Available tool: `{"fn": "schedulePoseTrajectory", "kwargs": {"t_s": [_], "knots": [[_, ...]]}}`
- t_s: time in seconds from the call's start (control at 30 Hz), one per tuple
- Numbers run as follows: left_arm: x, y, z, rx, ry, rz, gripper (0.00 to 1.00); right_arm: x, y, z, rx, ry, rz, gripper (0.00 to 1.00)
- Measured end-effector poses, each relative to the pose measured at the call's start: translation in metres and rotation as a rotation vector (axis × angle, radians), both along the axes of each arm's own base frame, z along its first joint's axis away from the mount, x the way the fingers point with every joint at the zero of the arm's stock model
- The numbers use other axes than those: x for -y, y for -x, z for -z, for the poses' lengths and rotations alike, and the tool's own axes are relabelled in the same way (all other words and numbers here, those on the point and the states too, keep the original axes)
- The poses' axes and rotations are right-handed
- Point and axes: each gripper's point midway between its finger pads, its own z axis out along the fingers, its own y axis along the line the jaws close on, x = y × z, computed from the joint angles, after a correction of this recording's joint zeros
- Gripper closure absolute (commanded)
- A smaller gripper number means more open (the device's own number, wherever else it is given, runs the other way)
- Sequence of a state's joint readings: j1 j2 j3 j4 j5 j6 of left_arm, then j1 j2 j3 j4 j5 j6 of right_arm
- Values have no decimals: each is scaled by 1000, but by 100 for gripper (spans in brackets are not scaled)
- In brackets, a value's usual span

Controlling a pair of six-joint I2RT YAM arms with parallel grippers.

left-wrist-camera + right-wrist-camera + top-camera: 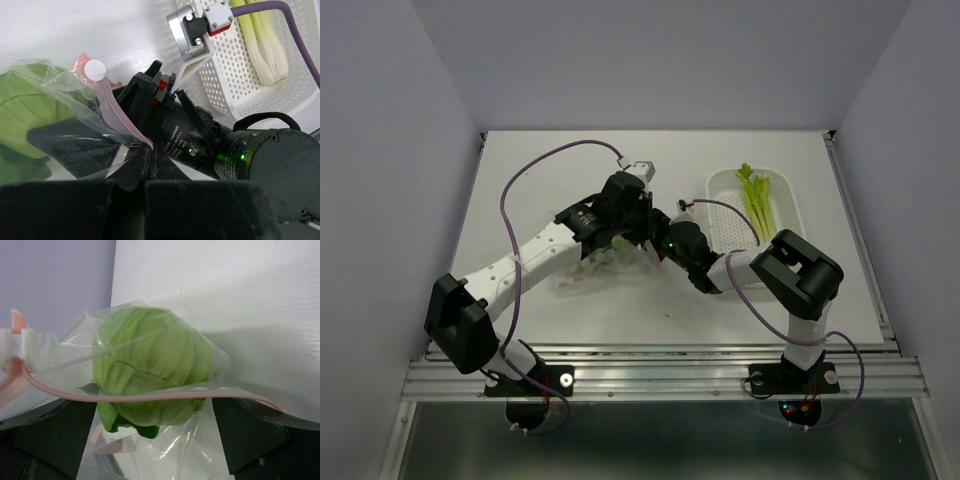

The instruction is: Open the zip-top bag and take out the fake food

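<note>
White counter [550, 170], grey walls. Your bag [65, 347] lies mid-counter btwn both arms, w/ the cabbage [150, 365] inside. Left pincer [148, 165] is clenched on the bag's edge, where the pink zip strip [120, 115] runs down from the white slider [94, 70]. Right pincer [155, 410] is spread wide, released, w/ the strip crossing in front of it. Green stalks [265, 45] lie in the white basket [235, 85], to the right.

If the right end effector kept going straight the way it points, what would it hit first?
Probably the bag: its pink zip edge stretches across just ahead of the right end effector, with the cabbage inside right behind it. Exact depth is hard to judge.
</note>
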State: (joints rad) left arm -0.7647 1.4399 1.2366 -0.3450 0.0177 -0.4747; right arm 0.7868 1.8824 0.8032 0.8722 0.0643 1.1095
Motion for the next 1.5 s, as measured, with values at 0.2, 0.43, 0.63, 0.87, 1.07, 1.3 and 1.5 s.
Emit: {"fn": "schedulePoseTrajectory", "kwargs": {"t_s": [0.2, 0.43, 0.63, 0.87, 1.07, 1.3, 1.5], "knots": [[3, 0, 7, -17, -8, 10, 100, 6, -2, 7, 14, 59, 15, 20], [9, 2, 10, -24, 0, 31, 100, 20, -1, 11, 4, 161, 46, 19], [9, 2, 10, -24, 1, 33, 100, 28, 0, 15, 4, 220, 55, 10], [10, 2, 9, -23, 4, 34, 100, 35, -2, 14, 23, 271, 72, 12], [11, 2, 9, -23, 8, 38, 100, 37, -3, 12, 38, 283, 74, 29], [14, 6, 11, -35, 9, 54, 100, 32, -5, 3, 84, 275, 72, 86], [14, 7, 11, -37, 12, 53, 100, 36, -4, 3, 96, 302, 81, 99]]}}
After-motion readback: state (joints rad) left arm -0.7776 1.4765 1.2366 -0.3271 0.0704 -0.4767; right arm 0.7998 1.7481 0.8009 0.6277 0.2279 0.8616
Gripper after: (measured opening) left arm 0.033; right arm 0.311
